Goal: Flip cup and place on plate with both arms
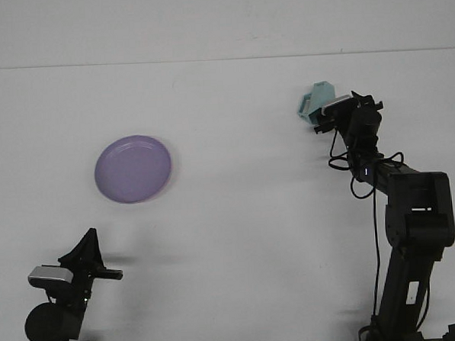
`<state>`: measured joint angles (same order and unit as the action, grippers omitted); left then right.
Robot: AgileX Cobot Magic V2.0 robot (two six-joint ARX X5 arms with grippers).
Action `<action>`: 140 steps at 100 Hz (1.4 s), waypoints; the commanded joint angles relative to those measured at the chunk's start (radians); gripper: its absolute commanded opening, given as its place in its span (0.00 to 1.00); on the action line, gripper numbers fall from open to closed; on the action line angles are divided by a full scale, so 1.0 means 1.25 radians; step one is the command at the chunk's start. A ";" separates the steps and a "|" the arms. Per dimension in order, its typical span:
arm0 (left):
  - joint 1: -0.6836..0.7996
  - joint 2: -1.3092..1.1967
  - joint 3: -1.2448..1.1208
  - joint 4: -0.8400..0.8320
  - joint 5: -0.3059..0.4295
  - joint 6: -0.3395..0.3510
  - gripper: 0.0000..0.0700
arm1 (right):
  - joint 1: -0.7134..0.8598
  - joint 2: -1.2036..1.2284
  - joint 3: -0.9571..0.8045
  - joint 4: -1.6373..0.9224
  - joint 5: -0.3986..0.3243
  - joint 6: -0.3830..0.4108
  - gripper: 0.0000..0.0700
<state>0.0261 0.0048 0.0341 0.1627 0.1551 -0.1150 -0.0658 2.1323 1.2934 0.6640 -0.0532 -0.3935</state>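
A teal cup [315, 97] lies on its side at the right rear of the white table, handle toward the left. My right gripper [327, 112] has reached the cup and covers its near half; the wrist camera hides the fingertips. A round purple plate [133, 168] sits flat at the left middle of the table, with nothing on it. My left gripper [87, 250] rests low near the front left edge, far from both plate and cup, with dark fingers pointing level, away from me.
The table surface [237, 216] is plain white, and its far edge runs along the back wall [220, 22]. The right arm [410, 230] rises from the front right, with cables hanging below the wrist.
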 commanded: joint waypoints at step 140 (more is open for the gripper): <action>0.001 -0.001 0.030 0.009 -0.001 0.013 0.01 | 0.071 -0.552 0.043 -0.680 -0.103 0.278 0.00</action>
<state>0.0261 0.0051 0.0509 0.1581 0.1551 -0.1108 0.0055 1.4906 1.3205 -0.1066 -0.1810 -0.1211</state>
